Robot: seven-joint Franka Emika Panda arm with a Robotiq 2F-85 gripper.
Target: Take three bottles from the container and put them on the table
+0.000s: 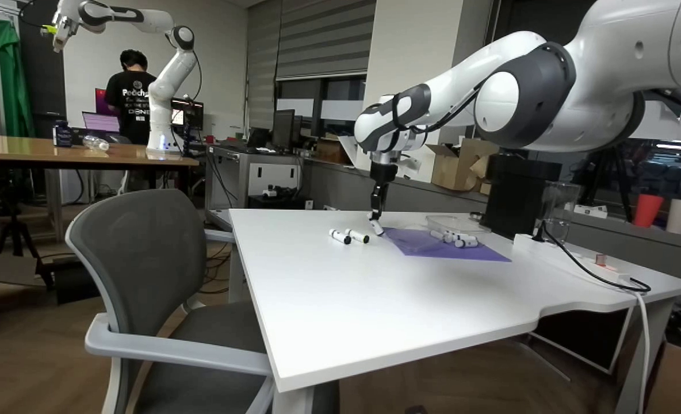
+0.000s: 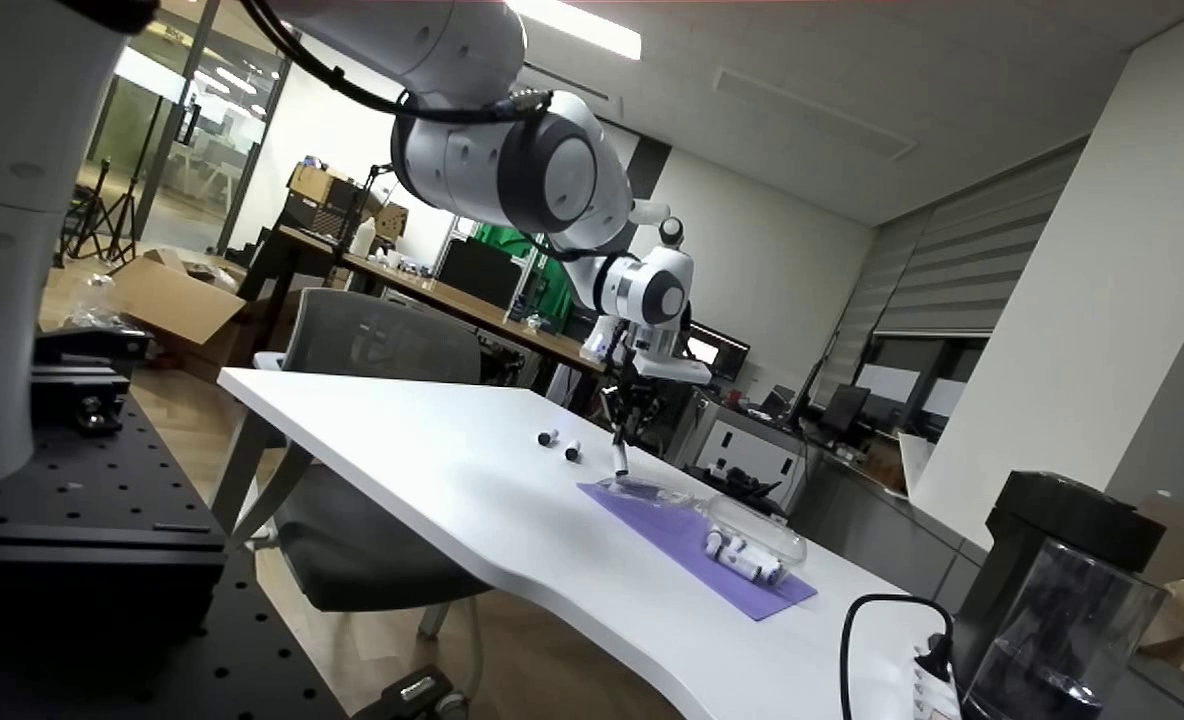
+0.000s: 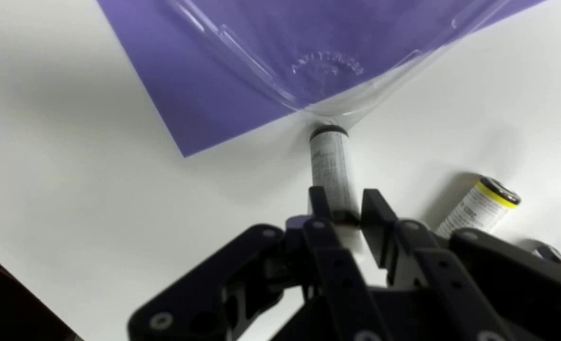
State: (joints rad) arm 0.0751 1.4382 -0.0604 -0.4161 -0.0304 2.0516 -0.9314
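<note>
Bottle, small, white-labelled and cylindrical with a black-rimmed end (image 3: 332, 163), is clamped tilted in the black two-fingered gripper (image 3: 344, 194), its free end low by the white glossy surface (image 1: 317, 299) beside the edge of a flat purple sheet (image 3: 185, 118), though whether it touches down cannot be told. Judged by looks, it should be light and stiff-walled, but slick and round enough to pivot in so narrow a grip or roll once let go. A steadier hold would be square across mid-barrel, lower than this pinch, with modest pressure and a flat set-down.
</note>
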